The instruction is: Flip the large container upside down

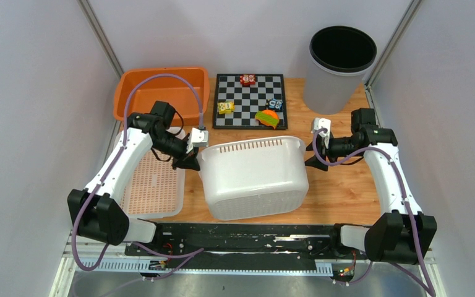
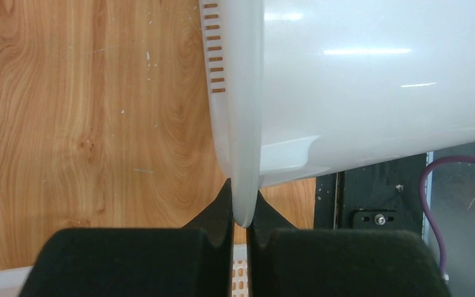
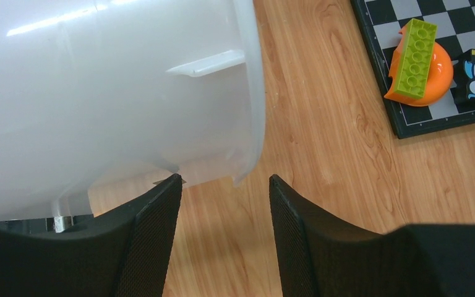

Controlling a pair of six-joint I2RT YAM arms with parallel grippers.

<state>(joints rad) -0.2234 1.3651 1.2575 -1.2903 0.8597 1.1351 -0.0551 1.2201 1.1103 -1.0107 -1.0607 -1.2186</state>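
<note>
The large white container [image 1: 253,176] lies tipped on its side in the middle of the table, with its slotted rim toward the back and its perforated base toward the near edge. My left gripper [image 1: 192,162] is shut on the left end of its rim; in the left wrist view the rim [image 2: 241,185] is pinched between the black fingers, gripper [image 2: 242,210]. My right gripper [image 1: 317,154] hovers open at the container's right end. In the right wrist view the container's [image 3: 99,93] rim corner sits just ahead of the gap, gripper [image 3: 226,185], with nothing between the fingers.
An orange tub [image 1: 161,90] stands at the back left, with a white perforated tray [image 1: 154,185] in front of it. A chessboard [image 1: 250,114] with small toys lies behind the container. A green brick on an orange piece [image 3: 415,59] lies on it. A tall grey bin [image 1: 340,65] stands at the back right.
</note>
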